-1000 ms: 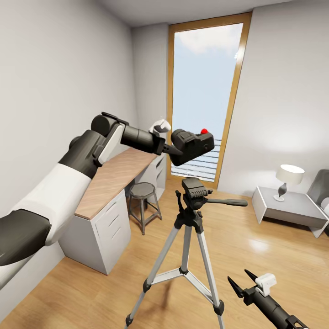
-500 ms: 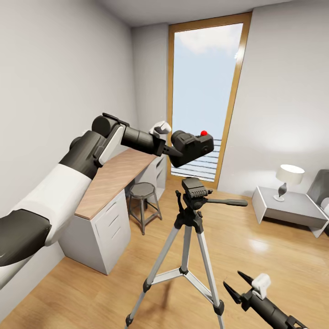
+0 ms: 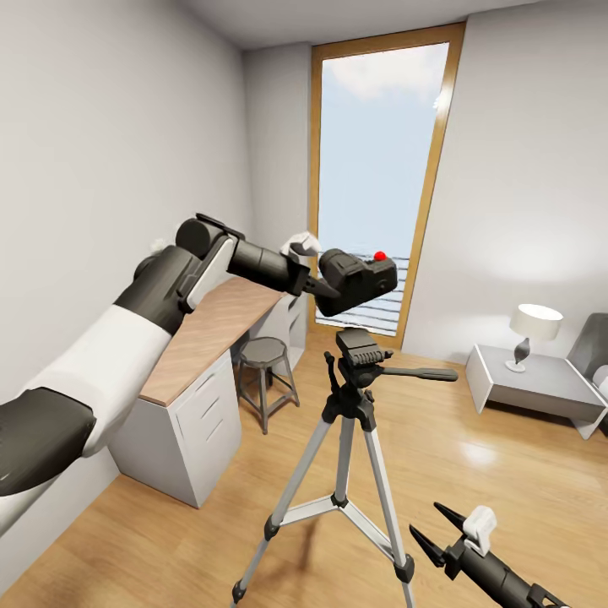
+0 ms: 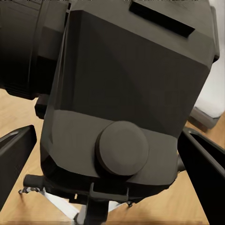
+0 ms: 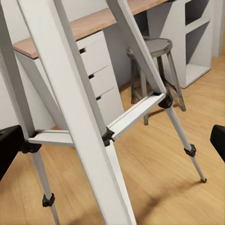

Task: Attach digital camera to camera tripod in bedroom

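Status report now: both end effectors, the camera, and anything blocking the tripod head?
Left end effector shut on digital camera, above camera tripod, not seated. Right end effector open, low by tripod legs. Nothing between them.

The digital camera (image 4: 124, 101) is held above the camera tripod's head. The tripod's feet and the bed (image 3: 594, 346) run off the head view's edges.

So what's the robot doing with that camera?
The robot's left claw is holding a black digital camera up in the air, just above the black head of the camera tripod standing on the wood floor. The camera isn't on the tripod yet. The right claw hangs open and empty, low down near the tripod's legs.
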